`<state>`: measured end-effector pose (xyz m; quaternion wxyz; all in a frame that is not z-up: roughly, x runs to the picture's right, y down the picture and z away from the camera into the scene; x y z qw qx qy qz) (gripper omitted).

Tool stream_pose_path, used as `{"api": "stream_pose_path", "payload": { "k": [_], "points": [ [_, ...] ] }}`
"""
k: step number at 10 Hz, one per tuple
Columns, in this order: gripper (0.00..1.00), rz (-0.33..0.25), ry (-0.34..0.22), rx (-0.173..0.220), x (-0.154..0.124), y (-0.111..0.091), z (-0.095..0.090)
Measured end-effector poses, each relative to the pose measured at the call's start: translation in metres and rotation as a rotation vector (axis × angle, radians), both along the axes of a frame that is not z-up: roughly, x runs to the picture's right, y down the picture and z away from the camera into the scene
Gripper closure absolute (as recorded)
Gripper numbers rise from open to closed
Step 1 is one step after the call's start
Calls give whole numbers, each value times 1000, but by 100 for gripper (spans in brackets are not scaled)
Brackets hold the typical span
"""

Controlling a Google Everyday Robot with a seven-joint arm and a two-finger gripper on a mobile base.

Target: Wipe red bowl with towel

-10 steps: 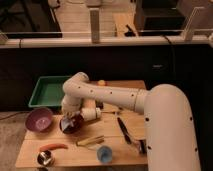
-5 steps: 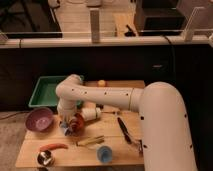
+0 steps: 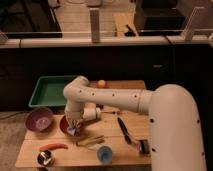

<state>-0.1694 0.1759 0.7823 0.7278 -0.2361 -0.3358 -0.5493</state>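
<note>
gripper [image 3: 73, 125] clutching towel [image 3: 74, 131] inside red bowl [image 3: 63, 126]; purple bowl [image 3: 39, 120] beside, green tray [image 3: 48, 91] behind.

the red bowl [image 3: 63, 125] sits upright on the left half of the wooden table [image 3: 75, 156], toward the front. it is small, round and dark red, and only its left rim and part of the inside show. the gripper [image 3: 74, 126] is down in the bowl, covering its right side. a crumpled pale towel [image 3: 73, 132], whitish with a blue tint, bunches under the gripper against the bowl's inner right edge.
</note>
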Motion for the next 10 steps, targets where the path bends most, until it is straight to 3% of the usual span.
{"api": "stream_pose_path", "payload": {
  "k": [2, 5, 7, 10],
  "points": [
    [100, 12, 66, 45, 23, -12, 4],
    [100, 28, 96, 109, 18, -35, 20],
    [100, 23, 87, 129, 8, -42, 24],
    [100, -13, 25, 147, -34, -47, 25]
  ]
}}
